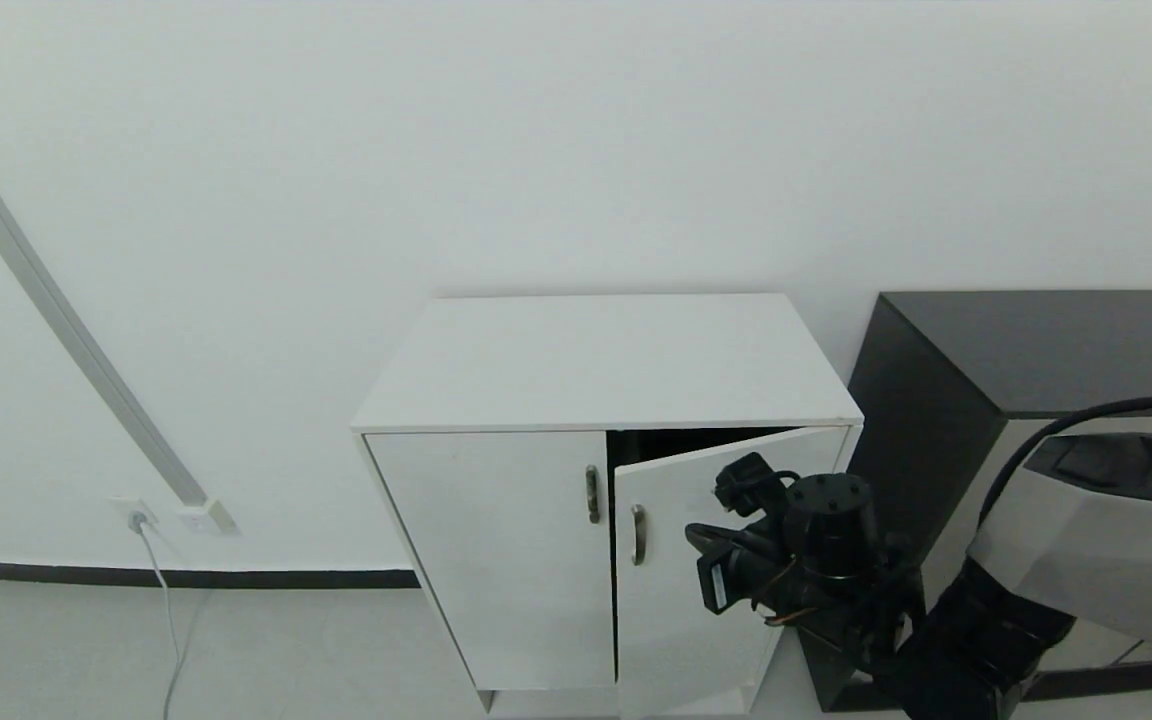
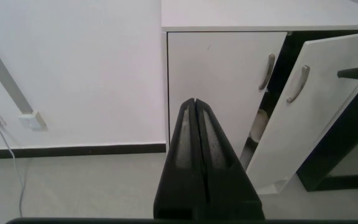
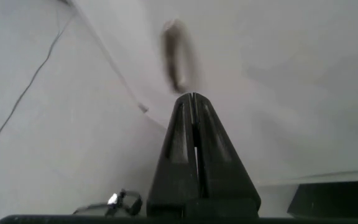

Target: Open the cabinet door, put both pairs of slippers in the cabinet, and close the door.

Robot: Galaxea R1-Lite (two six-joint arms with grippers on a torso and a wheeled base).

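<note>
A white two-door cabinet [image 1: 596, 360] stands against the wall. Its left door [image 1: 496, 550] is closed, and its right door [image 1: 676, 620] hangs partly ajar with a dark gap at the top. My right gripper [image 1: 701, 535] is shut, low in front of the right door and just right of its handle [image 1: 638, 534]. In the right wrist view the shut gripper [image 3: 193, 99] points along the door face toward the blurred handle [image 3: 176, 56]. My left gripper [image 2: 194, 106] is shut on nothing, held back from the cabinet and facing its left door [image 2: 222, 93]. A pale shape [image 2: 260, 121] shows inside the gap.
A black table [image 1: 1036, 340] stands right beside the cabinet. On the wall at the left are a slanted cable duct [image 1: 56, 300] and a socket [image 1: 136, 515], with a cord trailing down to the floor. Open floor lies left of the cabinet.
</note>
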